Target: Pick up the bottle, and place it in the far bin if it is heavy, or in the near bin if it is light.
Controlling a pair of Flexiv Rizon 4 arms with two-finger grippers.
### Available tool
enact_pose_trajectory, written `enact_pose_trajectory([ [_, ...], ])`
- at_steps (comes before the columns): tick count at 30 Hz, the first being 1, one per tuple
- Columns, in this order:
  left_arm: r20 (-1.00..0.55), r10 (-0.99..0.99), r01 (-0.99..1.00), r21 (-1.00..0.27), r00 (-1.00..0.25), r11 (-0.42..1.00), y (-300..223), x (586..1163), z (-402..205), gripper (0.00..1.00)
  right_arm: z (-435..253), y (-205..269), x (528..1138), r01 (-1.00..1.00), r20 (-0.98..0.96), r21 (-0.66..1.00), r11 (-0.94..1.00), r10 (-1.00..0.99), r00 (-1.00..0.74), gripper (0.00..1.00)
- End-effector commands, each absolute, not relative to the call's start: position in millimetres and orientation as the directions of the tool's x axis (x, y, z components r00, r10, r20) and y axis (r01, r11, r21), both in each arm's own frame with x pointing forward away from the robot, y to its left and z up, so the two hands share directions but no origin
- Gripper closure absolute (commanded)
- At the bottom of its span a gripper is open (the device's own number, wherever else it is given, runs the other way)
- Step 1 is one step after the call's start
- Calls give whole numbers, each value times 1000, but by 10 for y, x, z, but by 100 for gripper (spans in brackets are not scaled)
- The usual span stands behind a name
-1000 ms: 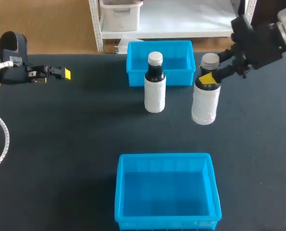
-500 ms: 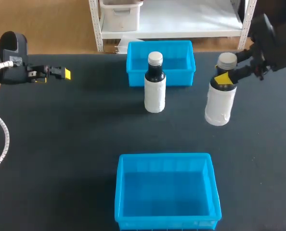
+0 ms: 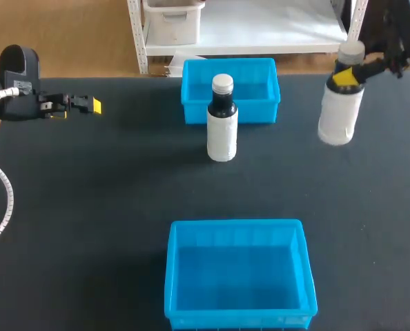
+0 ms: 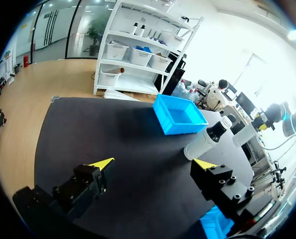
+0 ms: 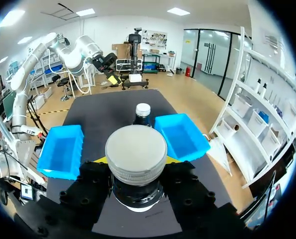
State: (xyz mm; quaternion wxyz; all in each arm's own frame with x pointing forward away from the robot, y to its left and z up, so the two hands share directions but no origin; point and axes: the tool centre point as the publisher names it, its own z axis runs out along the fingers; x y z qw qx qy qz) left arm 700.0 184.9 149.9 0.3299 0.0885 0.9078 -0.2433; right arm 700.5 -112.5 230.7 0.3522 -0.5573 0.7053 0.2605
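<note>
A white bottle (image 3: pixel 339 114) with a dark neck and grey cap hangs above the table's far right, and my right gripper (image 3: pixel 346 76) is shut on its neck. In the right wrist view the cap (image 5: pixel 136 148) fills the space between the yellow tips of the right gripper (image 5: pixel 136 160). A second, matching bottle (image 3: pixel 222 127) stands upright just in front of the far blue bin (image 3: pixel 191 93). The near blue bin (image 3: pixel 174 276) is empty at the front edge. Over the table's far left my left gripper (image 3: pixel 88 105) is open with nothing in it (image 4: pixel 153 164).
The standing bottle (image 4: pixel 208 142) and the far bin (image 4: pixel 180 114) lie ahead of the left gripper. From the right wrist, the standing bottle (image 5: pixel 142 113) is beside the far bin (image 5: pixel 180 135), with the near bin (image 5: pixel 63 149) on the other side. Dark tabletop (image 3: pixel 108 207) lies between.
My right gripper has carried the held bottle to the right and toward the far edge, away from the standing bottle. The left arm has not moved.
</note>
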Motion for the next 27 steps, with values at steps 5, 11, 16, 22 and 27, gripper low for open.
enact_pose_trajectory([
  [5,-642,0,321,-383,-767,866,1849,7000,1499,0,2425,-1101,7753,-989,-788,4,147,-609,-94,100],
  [11,-642,0,321,-383,-767,866,1849,7000,1499,0,2437,-971,8023,-992,-796,-3,125,-601,-73,100],
  [16,-642,0,321,-383,-767,866,1849,7000,1499,0,2445,-794,8196,-992,-806,-2,123,-588,-71,100],
  [22,-642,0,321,-383,-767,866,1849,7000,1499,0,2445,-527,8419,-988,-810,-5,155,-580,-87,100],
  [27,-642,0,321,-383,-767,866,1849,7000,1499,0,2401,-247,8580,-983,-816,4,182,-568,-108,100],
])
